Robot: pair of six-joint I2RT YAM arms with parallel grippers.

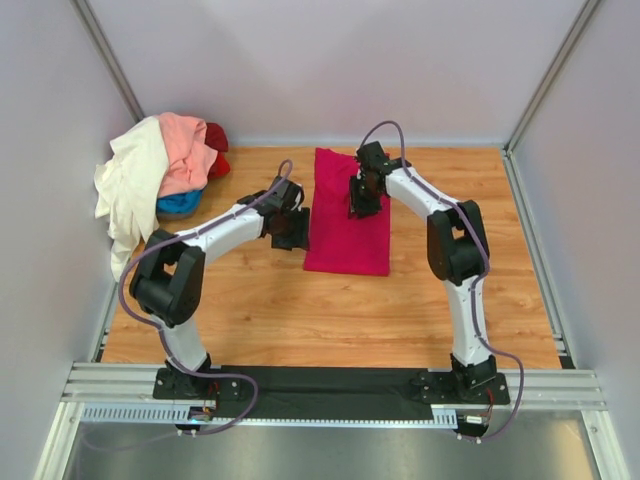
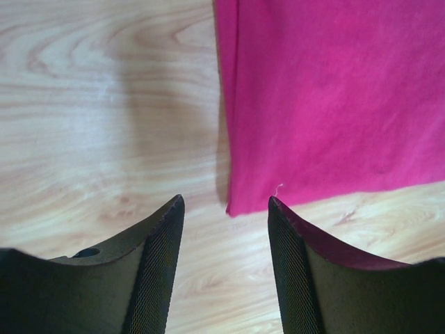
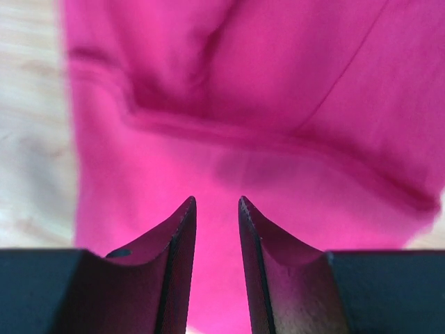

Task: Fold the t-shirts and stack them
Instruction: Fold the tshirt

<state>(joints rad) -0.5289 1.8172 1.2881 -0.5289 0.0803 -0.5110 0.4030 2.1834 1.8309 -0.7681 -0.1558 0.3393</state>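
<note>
A magenta-pink t-shirt (image 1: pixel 345 215) lies folded into a long strip in the middle of the table. My left gripper (image 1: pixel 291 232) is open and empty beside its left edge; in the left wrist view the shirt's near corner (image 2: pixel 240 202) lies just beyond the open fingertips (image 2: pixel 224 203). My right gripper (image 1: pixel 361 203) hovers over the shirt's upper half, jaws a little apart with nothing between them; the right wrist view shows magenta cloth (image 3: pixel 278 104) with a folded hem below the gripper (image 3: pixel 216 203). A pile of cream-white (image 1: pixel 130 180), salmon pink (image 1: pixel 187 150), blue (image 1: pixel 178 204) and red (image 1: pixel 216 137) shirts sits at the back left.
The wooden table (image 1: pixel 300 310) is walled by pale panels at the back and sides. The arm bases stand on a black rail (image 1: pixel 330 380) at the near edge. The cream shirt hangs over the table's left edge.
</note>
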